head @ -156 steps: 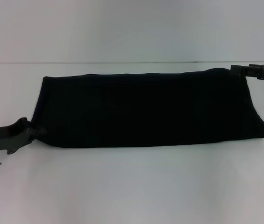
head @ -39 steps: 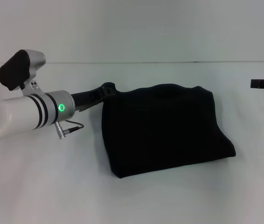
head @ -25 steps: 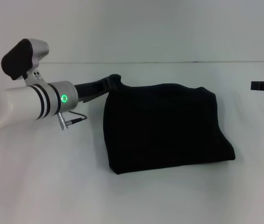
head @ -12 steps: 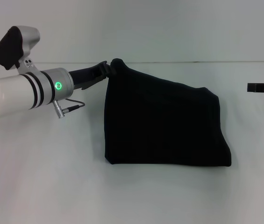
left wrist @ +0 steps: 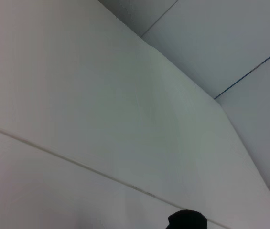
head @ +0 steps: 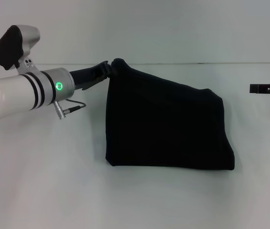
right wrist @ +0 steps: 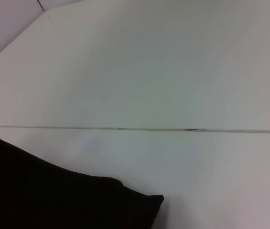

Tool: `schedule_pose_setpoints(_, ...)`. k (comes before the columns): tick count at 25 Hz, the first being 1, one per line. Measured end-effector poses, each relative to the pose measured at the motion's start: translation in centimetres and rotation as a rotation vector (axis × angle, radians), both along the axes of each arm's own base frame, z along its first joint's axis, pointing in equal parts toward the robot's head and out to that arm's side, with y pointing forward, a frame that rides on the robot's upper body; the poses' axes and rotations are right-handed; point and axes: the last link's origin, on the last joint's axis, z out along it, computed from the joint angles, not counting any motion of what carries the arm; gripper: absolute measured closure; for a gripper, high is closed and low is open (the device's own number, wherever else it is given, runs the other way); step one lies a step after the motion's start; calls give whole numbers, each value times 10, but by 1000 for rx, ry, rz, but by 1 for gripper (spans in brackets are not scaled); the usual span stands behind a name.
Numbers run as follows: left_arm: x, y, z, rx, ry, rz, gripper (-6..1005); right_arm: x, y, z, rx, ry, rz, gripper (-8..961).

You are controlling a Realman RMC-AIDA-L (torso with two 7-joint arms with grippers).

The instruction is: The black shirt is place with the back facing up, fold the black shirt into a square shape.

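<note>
The black shirt [head: 168, 126] lies on the white table as a folded bundle, roughly as wide as it is deep. Its far left corner is pulled up into a peak. My left gripper [head: 111, 68] is shut on that raised corner, with the white forearm reaching in from the left. A small black bit of fabric [left wrist: 187, 221] shows in the left wrist view. My right gripper [head: 267, 88] hovers at the far right edge, well apart from the shirt. The right wrist view shows the shirt's edge [right wrist: 53, 198] lying on the table.
The white table [head: 125, 200] spreads around the shirt on all sides. A seam line [head: 197, 63] marks where two white table panels meet. A grey cable connector [head: 64, 111] hangs under my left wrist.
Over six seconds the long flat shirt was folded over from the left into a shorter bundle. In the last second my left gripper lifted the far left corner up; the right gripper barely moved.
</note>
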Motion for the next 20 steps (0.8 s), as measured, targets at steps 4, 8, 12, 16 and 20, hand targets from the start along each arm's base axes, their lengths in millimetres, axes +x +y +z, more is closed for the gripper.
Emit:
schedule_pose_setpoints(4,1,0,0,-3,1,-2,998,0,0,0,0,0,0,132)
schedule_pose_setpoints(8,2,0,-1,-6,1,-6,998,0,0,0,0,0,0,131)
schedule_pose_setpoints(12,4,0,-1,-11,2,-17,998,-1,1,0,0,0,2,131)
schedule_pose_setpoints(16,9,2,-1,-12,4,-30,996,-1,1,0,0,0,2,132)
schedule_pose_setpoints(20,9,3,-1,-12,5,-33,992,-1,0,-1,0,1,2,132)
